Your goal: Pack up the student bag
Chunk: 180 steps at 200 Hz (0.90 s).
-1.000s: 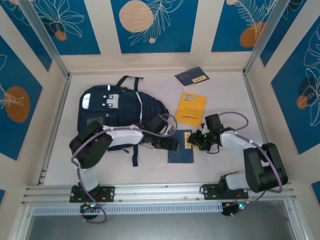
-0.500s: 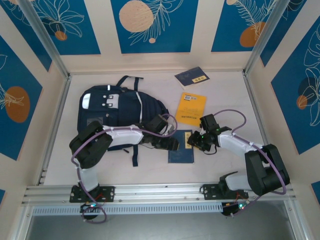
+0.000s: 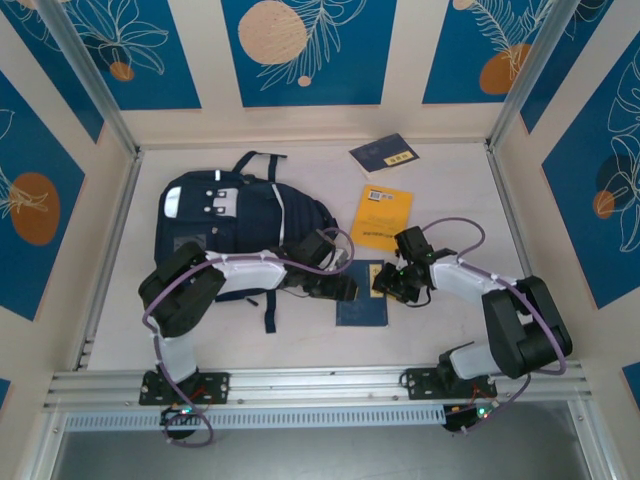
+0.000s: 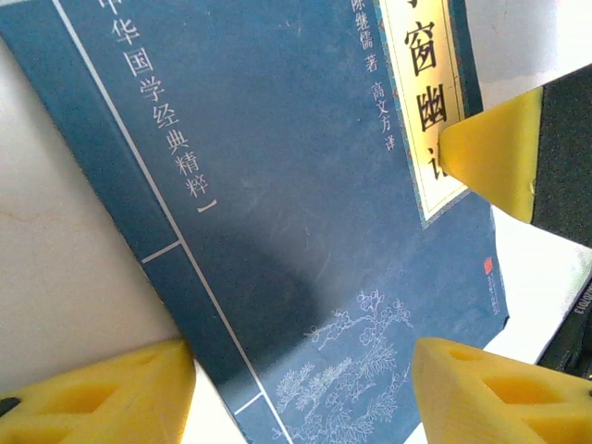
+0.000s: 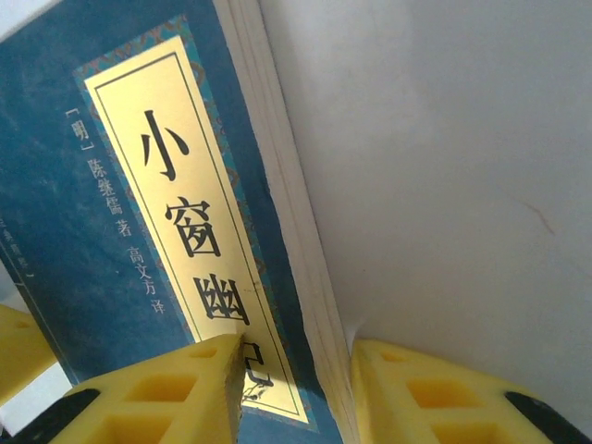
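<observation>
Bright, even lighting; soft shadows; wrist views close, foreground pads blurred.

The student bag (image 3: 235,225) lies left of three books, the nearest book (image 3: 360,297) between both arms.

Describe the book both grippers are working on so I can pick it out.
Start at the navy backpack; just right of it, nearest the arm bases, lies a dark blue book. Unlike the orange book and far blue book, the grippers flank it.

The whole table (image 3: 450,330) is seen from overhead behind the arm bases. The blue book (image 3: 361,298) (image 4: 277,213) (image 5: 111,203) is viewed very closely by both wrist cameras, from opposite sides.
</observation>
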Motion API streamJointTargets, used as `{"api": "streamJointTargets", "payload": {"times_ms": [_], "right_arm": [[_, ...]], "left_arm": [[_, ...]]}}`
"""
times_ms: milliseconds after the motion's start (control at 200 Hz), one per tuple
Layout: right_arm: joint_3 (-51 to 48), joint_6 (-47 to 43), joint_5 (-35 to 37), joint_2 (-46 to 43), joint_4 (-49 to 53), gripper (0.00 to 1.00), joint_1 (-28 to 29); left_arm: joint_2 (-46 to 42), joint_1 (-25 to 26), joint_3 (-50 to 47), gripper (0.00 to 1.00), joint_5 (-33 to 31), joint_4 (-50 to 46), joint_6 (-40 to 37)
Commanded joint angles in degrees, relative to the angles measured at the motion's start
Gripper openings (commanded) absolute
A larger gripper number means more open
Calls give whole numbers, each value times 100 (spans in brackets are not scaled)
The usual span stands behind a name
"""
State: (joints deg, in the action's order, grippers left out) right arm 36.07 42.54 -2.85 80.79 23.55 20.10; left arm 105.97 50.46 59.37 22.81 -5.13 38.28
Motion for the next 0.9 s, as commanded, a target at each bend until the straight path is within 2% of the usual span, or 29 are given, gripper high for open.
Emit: {"api": "streamJointTargets", "payload": {"times_ms": [0, 320, 470, 655, 895], "right_arm": [[-14, -102, -986, 279, -505, 34, 244], [15, -119, -1053, -968, 30, 28, 245], [18, -142, -1280, -1057, 26, 23, 267], [-56, -71, -1240, -1051, -112, 6, 269], [54, -123, -1041, -1231, 166, 0, 239]], "left_arm": [[187, 45, -55, 62, 382, 231, 65], [179, 44, -76, 62, 338, 204, 36], [195, 45, -51, 61, 356, 207, 39], [118, 46, -97, 61, 318, 174, 34], [47, 36, -137, 63, 215, 84, -14]]}}
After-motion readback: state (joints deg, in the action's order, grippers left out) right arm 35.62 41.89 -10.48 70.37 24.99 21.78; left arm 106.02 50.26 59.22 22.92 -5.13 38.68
